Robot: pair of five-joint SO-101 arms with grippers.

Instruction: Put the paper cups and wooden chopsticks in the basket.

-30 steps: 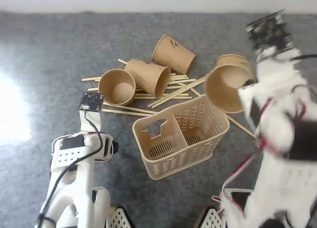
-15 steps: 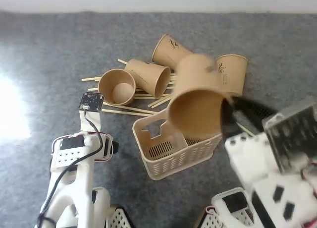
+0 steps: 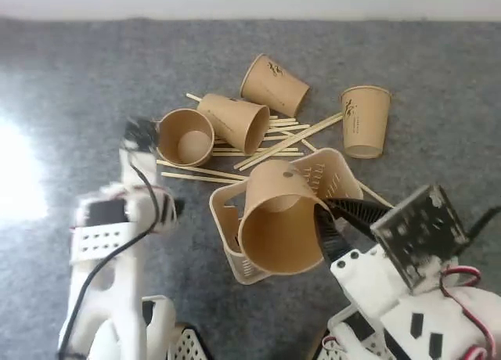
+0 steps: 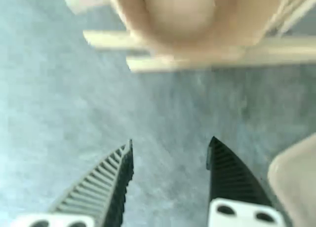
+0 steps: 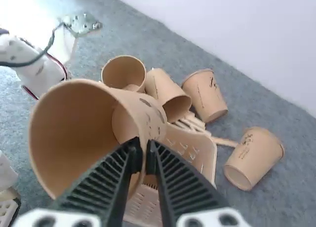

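The paper cup (image 3: pixel 278 219) is matt tan paper; the chopsticks (image 3: pixel 278 146) are pale bare wood; the basket (image 3: pixel 337 176) is smooth beige plastic. The bench (image 3: pixel 70 70) wears rough grey cloth, and the right gripper (image 5: pixel 142 143) has black ribbed plastic jaws.

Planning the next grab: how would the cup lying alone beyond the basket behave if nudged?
The lone cup lies on its side, so a nudge would probably roll it in a curve, given its taper. Thin paper: likely light and easily crushed.
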